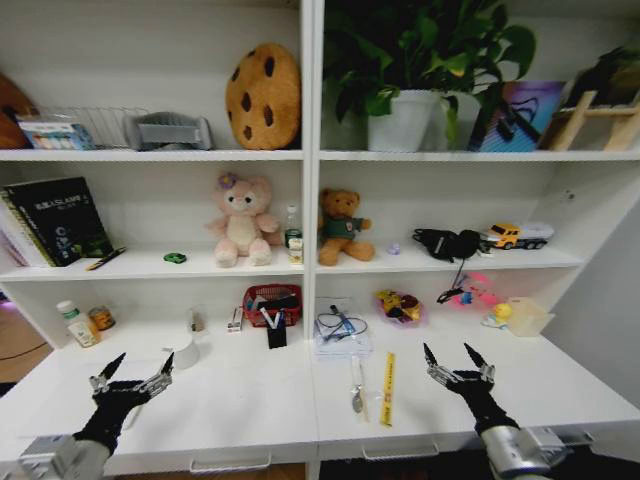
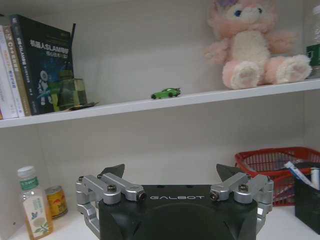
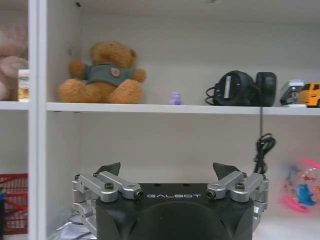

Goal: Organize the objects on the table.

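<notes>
Two tools — left [image 1: 132, 379], right [image 1: 456, 363] — both spread, empty, above the table [image 1: 250, 400]; pens in dark holder by red basket [image 1: 272, 303].

In the left wrist view, the picture's edge cuts the pink plush bear [image 2: 255, 45] at its head, far above the left pincer [image 2: 171, 175], and clips the red basket [image 2: 280, 162] and the dark pen holder [image 2: 307, 202] beside that pincer. The book spines [image 2: 10, 75] are cut off too. Above the right pincer [image 3: 167, 172], a tiny purple figure [image 3: 175, 98] is too small to tell, and the yellow toy truck [image 3: 311, 94] is cut off.
</notes>
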Robot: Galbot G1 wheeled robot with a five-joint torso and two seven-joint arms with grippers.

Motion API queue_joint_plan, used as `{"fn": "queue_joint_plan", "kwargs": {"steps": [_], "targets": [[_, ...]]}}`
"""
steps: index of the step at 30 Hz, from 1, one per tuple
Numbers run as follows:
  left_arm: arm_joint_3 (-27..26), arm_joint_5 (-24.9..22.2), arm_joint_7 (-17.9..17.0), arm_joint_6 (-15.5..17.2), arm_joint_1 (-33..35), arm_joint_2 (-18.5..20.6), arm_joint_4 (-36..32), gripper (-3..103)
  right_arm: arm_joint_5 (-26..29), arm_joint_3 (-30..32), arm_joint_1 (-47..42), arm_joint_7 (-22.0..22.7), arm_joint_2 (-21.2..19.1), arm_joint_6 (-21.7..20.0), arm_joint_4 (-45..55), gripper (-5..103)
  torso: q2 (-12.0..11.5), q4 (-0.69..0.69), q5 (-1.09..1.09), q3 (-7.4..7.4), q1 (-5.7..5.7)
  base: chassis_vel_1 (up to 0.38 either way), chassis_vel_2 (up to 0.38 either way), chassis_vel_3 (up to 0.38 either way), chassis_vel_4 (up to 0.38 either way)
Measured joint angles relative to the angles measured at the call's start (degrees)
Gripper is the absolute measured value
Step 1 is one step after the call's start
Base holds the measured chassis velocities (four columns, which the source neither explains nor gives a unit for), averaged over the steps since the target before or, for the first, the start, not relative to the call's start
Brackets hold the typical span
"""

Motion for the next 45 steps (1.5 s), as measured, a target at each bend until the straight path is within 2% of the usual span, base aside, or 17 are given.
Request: {"fn": "queue_joint_plan", "kwargs": {"steps": [4,8,9,12,13,15,19,20,24,27,28,29,30,33,35,42,45], "targets": [[0.00,0.00,-0.01,0.00,0.00,0.00,0.01,100,0.00,0.00,0.01,0.00,0.00,0.00,0.00,100,-0.01,-0.02,-0.10,0.00,0.01,0.326,0.331,-0.328,-0.346],[0.00,0.00,-0.01,0.00,0.00,0.00,0.00,100,0.00,-0.01,0.01,-0.01,0.00,0.01,0.00,100,-0.01,0.03,0.02,0.01,0.01,0.366,0.386,-0.378,-0.358],[0.00,0.00,-0.01,0.00,0.00,0.00,0.02,100,0.00,-0.01,0.00,-0.01,0.00,0.01,0.00,100,-0.01,0.00,-0.13,0.01,0.02,0.342,0.361,-0.376,-0.360],[-0.01,0.00,-0.01,0.00,0.00,0.00,0.00,100,0.00,-0.01,0.02,-0.01,0.00,0.01,-0.01,100,-0.01,0.04,0.06,0.01,0.01,0.393,0.370,-0.377,-0.364],[0.00,0.00,-0.01,0.00,0.00,0.00,0.01,100,0.00,0.00,0.01,-0.01,0.00,0.02,0.00,100,0.00,-0.01,-0.11,0.01,0.02,0.334,0.356,-0.332,-0.298],[0.00,0.00,-0.01,0.00,0.00,0.00,0.02,100,-0.01,0.00,0.00,-0.01,0.00,0.02,0.00,100,0.00,0.01,-0.15,0.00,0.01,0.338,0.342,-0.332,-0.298],[-0.02,0.00,-0.01,-0.02,0.01,0.00,-0.04,100,0.00,0.00,0.02,-0.01,0.00,0.02,-0.02,100,-0.01,0.03,0.09,0.02,0.01,0.356,0.356,-0.353,-0.363],[-0.01,0.00,-0.01,-0.01,0.00,0.00,0.01,100,-0.01,0.02,0.01,0.00,0.00,0.02,-0.01,100,0.00,-0.01,-0.15,0.01,0.02,0.331,0.336,-0.305,-0.331],[-0.01,0.00,-0.01,-0.01,0.01,0.00,-0.02,100,0.00,0.01,0.02,-0.01,0.00,0.02,-0.02,100,-0.01,0.03,0.09,0.02,0.02,0.354,0.363,-0.344,-0.366],[-0.01,0.00,-0.01,-0.01,0.00,0.00,0.01,100,-0.01,0.01,0.01,-0.01,0.00,0.02,0.00,100,0.00,0.00,-0.15,0.00,0.01,0.343,0.331,-0.335,-0.335],[0.00,0.00,-0.01,-0.01,0.00,0.00,0.00,100,0.00,0.01,0.01,-0.01,0.00,0.02,-0.01,100,0.00,0.00,0.02,0.01,0.01,0.350,0.329,-0.320,-0.332],[-0.02,0.00,-0.02,-0.01,0.00,0.01,0.00,100,0.00,-0.01,0.02,-0.02,0.00,0.01,-0.01,100,-0.01,0.02,0.02,0.01,0.02,0.283,0.296,-0.320,-0.218],[-0.01,0.00,-0.02,-0.01,0.00,0.01,0.02,100,-0.01,0.00,0.01,-0.01,0.00,0.02,0.00,100,0.00,-0.02,-0.16,0.00,0.02,0.283,0.170,-0.202,-0.218],[-0.01,0.00,-0.02,-0.01,0.00,0.01,0.02,100,-0.01,0.00,0.00,-0.01,0.00,0.02,0.01,100,0.00,-0.05,-0.17,0.00,0.01,0.205,0.170,-0.202,-0.192],[-0.02,0.00,-0.04,-0.01,0.00,0.01,0.01,100,-0.01,-0.01,0.02,-0.02,0.00,0.02,0.00,100,0.00,0.09,-0.02,0.00,0.00,0.158,0.051,-0.079,-0.083],[0.02,0.00,0.00,-0.01,0.00,0.00,0.01,100,-0.01,0.00,0.01,0.00,-0.01,0.02,-0.01,100,-0.02,-0.04,-0.01,0.01,0.02,-0.032,-0.008,0.035,0.001],[0.02,0.00,0.00,-0.01,0.00,0.00,0.01,100,-0.01,0.01,0.01,0.00,-0.01,0.02,0.00,100,-0.01,-0.01,-0.04,0.01,0.02,-0.123,-0.080,0.060,0.049]]}}
